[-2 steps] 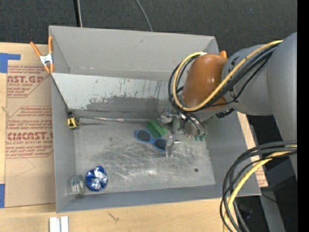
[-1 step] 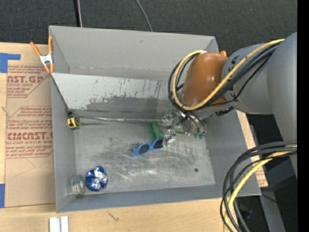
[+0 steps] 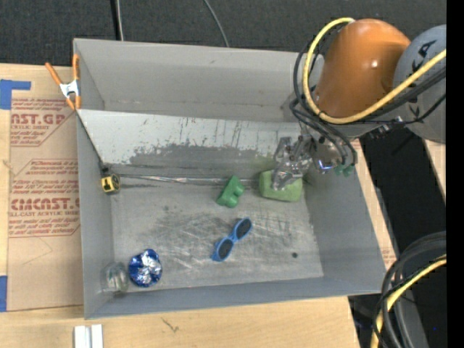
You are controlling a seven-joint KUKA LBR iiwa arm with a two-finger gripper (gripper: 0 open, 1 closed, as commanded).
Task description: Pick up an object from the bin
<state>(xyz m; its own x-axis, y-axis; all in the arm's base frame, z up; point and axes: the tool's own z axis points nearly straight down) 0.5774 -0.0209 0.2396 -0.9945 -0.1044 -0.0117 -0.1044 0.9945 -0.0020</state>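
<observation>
Green and pale, a rounded lump (image 3: 280, 190) lies on the floor of the grey metal bin (image 3: 188, 78), toward its right end and close to the foot of the back wall. The gripper (image 3: 291, 171) hangs straight over it, under the arm's orange cover (image 3: 359, 64), with its metal tip down at the lump's upper right part. The lump shows mostly to the left of and below the tool. Whether the tip touches the lump cannot be made out, and I cannot tell whether the gripper is spread or pressed together.

A darker green block (image 3: 231, 192) sits just left of the lump, apart from it. Blue sunglasses (image 3: 232, 239) lie nearer the front, well clear of the tool. Far off in the front left corner rests a shiny blue foil ball (image 3: 145, 267), with a small clear thing (image 3: 114, 276) just beside it.
</observation>
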